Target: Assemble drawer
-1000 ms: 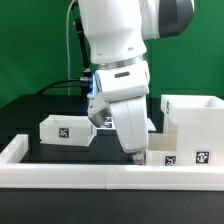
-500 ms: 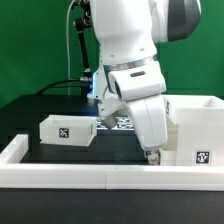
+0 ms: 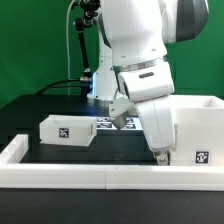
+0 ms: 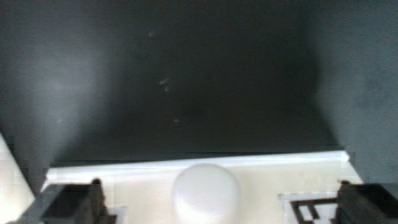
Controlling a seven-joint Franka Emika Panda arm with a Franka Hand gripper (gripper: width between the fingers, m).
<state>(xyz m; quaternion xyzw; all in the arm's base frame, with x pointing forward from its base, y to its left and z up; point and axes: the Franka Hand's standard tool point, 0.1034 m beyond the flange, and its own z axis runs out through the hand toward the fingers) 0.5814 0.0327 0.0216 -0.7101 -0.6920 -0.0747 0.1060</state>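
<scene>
The drawer's tall white housing point(image 3: 196, 122) stands at the exterior view's right with a tag low on its front. One small tray point(image 3: 67, 129) with a tag sits at the exterior view's left. My gripper point(image 3: 158, 153) hangs low at the housing's front left corner. In the wrist view my gripper point(image 4: 214, 204) is open, its dark fingers point(image 4: 71, 203) wide apart on either side of a white part with a rounded knob point(image 4: 205, 190) and a piece of a tag. I cannot tell if the fingers touch it. That part is hidden behind the arm in the exterior view.
A low white border wall point(image 3: 90, 176) runs along the front and up the exterior view's left side. The marker board point(image 3: 108, 123) lies to the right of the left tray. The big white arm fills the middle of the exterior view. Dark table point(image 4: 178, 80) lies beyond the white part.
My gripper has moved toward the exterior view's right, close to the housing, and now covers the tag that showed left of the housing's front tag.
</scene>
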